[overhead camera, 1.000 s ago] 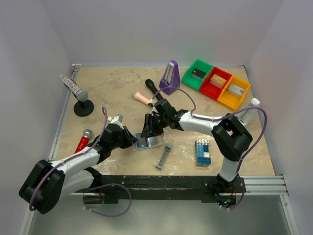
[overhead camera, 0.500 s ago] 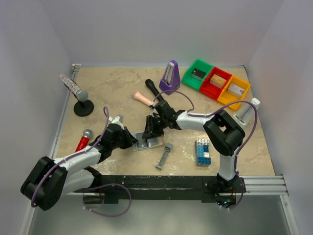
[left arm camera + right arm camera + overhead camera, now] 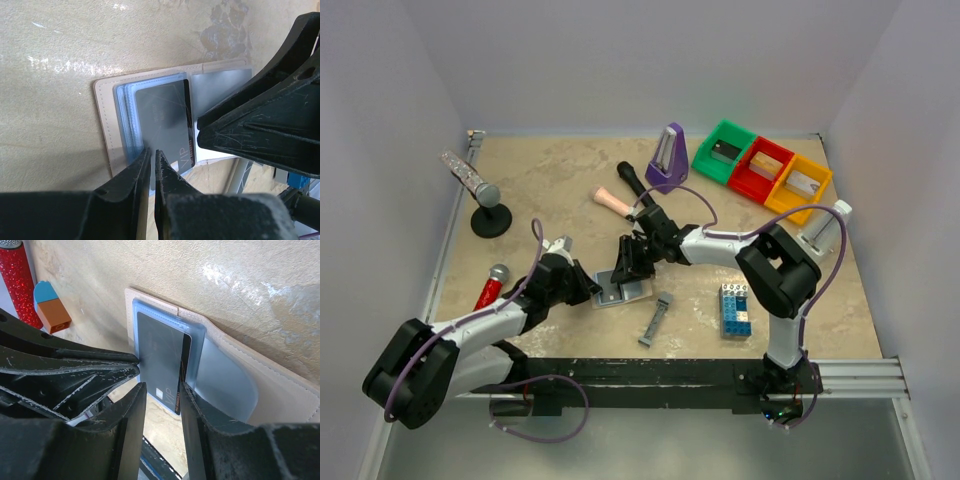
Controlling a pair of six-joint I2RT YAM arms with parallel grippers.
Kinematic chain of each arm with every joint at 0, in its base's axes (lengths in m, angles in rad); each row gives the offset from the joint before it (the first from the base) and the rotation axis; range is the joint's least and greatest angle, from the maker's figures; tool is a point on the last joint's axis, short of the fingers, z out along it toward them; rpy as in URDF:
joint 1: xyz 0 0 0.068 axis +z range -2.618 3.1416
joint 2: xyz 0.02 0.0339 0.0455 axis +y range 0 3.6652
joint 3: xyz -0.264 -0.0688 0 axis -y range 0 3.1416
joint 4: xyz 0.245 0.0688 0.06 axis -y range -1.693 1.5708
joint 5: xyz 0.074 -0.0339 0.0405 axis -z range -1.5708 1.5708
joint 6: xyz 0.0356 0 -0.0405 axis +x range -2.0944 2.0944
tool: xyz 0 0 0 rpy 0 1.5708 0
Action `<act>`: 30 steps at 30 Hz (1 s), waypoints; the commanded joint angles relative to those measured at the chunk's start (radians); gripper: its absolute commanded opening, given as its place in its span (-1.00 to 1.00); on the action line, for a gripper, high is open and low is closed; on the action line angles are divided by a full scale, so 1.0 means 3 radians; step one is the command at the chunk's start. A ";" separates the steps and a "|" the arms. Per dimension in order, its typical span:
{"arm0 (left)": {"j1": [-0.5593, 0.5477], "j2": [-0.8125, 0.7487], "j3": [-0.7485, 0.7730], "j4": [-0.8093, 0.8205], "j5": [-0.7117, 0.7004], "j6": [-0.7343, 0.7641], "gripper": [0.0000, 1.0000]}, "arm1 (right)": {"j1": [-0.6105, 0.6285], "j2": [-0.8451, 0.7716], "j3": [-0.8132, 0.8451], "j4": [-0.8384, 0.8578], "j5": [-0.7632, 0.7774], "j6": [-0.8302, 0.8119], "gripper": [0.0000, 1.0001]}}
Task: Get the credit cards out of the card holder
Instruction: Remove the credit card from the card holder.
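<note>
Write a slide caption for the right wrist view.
Right fingers straddle a dark card in the open card holder; left fingers pinch its edge.

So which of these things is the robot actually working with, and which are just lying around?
In the job: the light-blue card holder; the dark credit card tucked in its clear sleeve.

Just lying about: purple metronome; row of coloured bins; toy brick stack; red glitter microphone; silver microphone on its stand; grey bar.
</note>
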 commanded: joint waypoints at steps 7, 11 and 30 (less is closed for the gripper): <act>-0.0002 -0.0035 -0.0051 0.0081 -0.0085 0.0042 -0.84 | -0.0013 0.0079 0.0046 0.0068 -0.0063 -0.0025 -0.24; -0.0002 -0.0024 -0.0051 0.0092 -0.0095 0.0037 -0.92 | -0.0018 0.0094 0.0051 0.0068 -0.0068 -0.0030 -0.24; -0.0002 0.0047 -0.0112 0.0112 -0.0115 0.0032 -1.00 | -0.0033 0.0043 -0.0245 0.0814 -0.0395 0.0138 -0.27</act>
